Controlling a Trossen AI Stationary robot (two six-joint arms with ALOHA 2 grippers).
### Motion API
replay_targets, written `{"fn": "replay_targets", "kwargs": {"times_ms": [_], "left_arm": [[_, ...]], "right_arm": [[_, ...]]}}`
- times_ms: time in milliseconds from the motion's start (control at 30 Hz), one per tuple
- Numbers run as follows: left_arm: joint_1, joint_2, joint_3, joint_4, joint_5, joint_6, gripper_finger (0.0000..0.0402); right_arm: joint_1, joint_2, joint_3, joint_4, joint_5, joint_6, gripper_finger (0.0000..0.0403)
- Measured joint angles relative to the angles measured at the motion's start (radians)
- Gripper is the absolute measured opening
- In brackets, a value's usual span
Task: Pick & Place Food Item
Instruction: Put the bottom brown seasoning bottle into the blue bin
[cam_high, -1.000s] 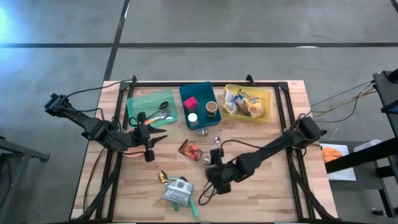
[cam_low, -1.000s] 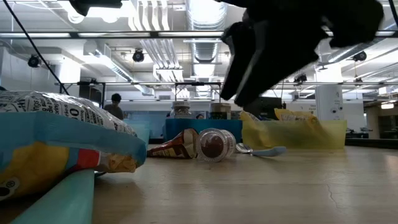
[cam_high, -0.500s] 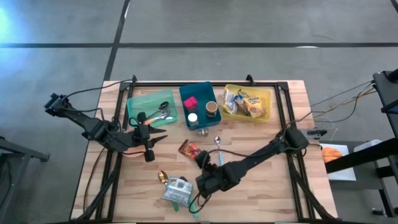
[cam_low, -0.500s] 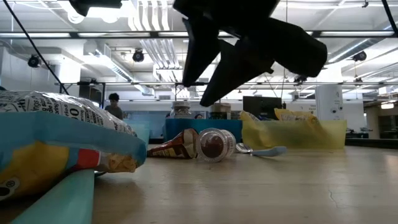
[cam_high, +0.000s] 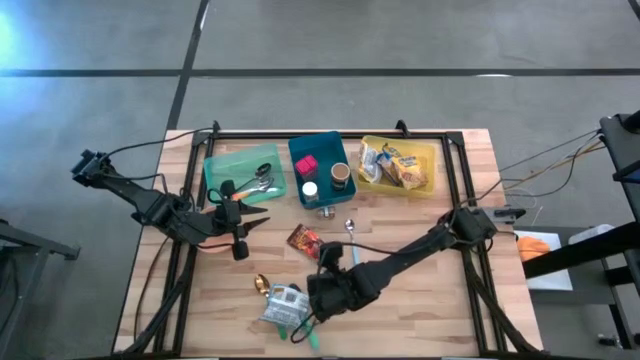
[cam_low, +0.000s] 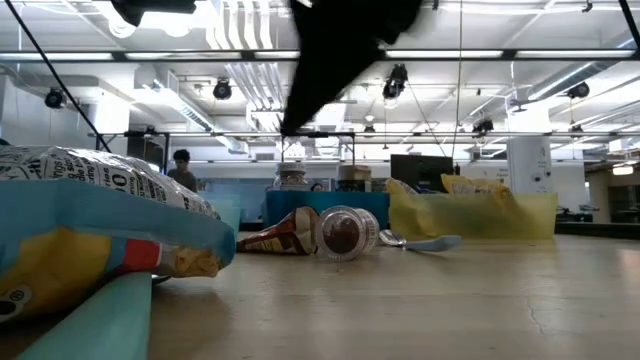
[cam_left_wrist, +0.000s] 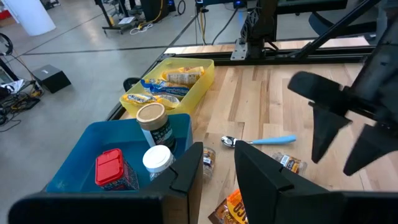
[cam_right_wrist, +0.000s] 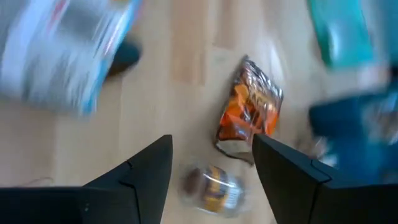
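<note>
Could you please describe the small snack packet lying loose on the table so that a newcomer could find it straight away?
Start at the blue bin in the middle of the row of three bins along the far edge of the wooden table. Just in front of it, on the bare wood, lies the orange snack packet. It is flat, crinkled and orange-red, unlike the small round jar and the blue-handled spoon beside it.

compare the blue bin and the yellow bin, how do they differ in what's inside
The blue bin holds rigid containers: a red box, a white-capped bottle and a brown-lidded cup, all standing upright. The yellow bin holds soft snack packets lying flat. The blue bin sits in the middle of the row, the yellow bin at its right end. Both are open-topped plastic bins on the table.
</note>
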Motion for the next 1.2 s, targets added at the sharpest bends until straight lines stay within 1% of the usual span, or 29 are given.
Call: {"fn": "replay_targets", "kwargs": {"times_ms": [67, 100, 233, 300, 500, 833, 967, 1200], "left_arm": [[0.000, 0.000, 0.000, 0.000, 0.000, 0.000, 0.0094], [0.000, 0.000, 0.000, 0.000, 0.000, 0.000, 0.0094], [0.000, 0.000, 0.000, 0.000, 0.000, 0.000, 0.0094], [0.000, 0.000, 0.000, 0.000, 0.000, 0.000, 0.0094], [0.000, 0.000, 0.000, 0.000, 0.000, -0.001, 0.0094], [0.000, 0.000, 0.000, 0.001, 0.000, -0.002, 0.0094], [0.000, 0.000, 0.000, 0.001, 0.001, -0.002, 0.0094], [0.000, 0.000, 0.000, 0.001, 0.001, -0.003, 0.0094]], "right_arm": [[-0.009, -0.002, 0.016, -0.024, 0.003, 0.224, 0.0221], [-0.012, -0.004, 0.024, -0.042, -0.004, 0.311, 0.0221], [-0.017, -0.004, 0.026, -0.078, -0.018, 0.562, 0.0221], [-0.017, -0.004, 0.020, -0.084, -0.031, 0.661, 0.0221], [-0.020, -0.004, 0.007, -0.109, -0.040, 0.860, 0.0221], [-0.023, -0.004, -0.048, -0.108, -0.004, 1.305, 0.0221], [-0.032, -0.005, -0.062, -0.108, 0.000, 1.364, 0.0221], [-0.032, -0.004, -0.106, -0.106, 0.022, 1.519, 0.0222]]}}
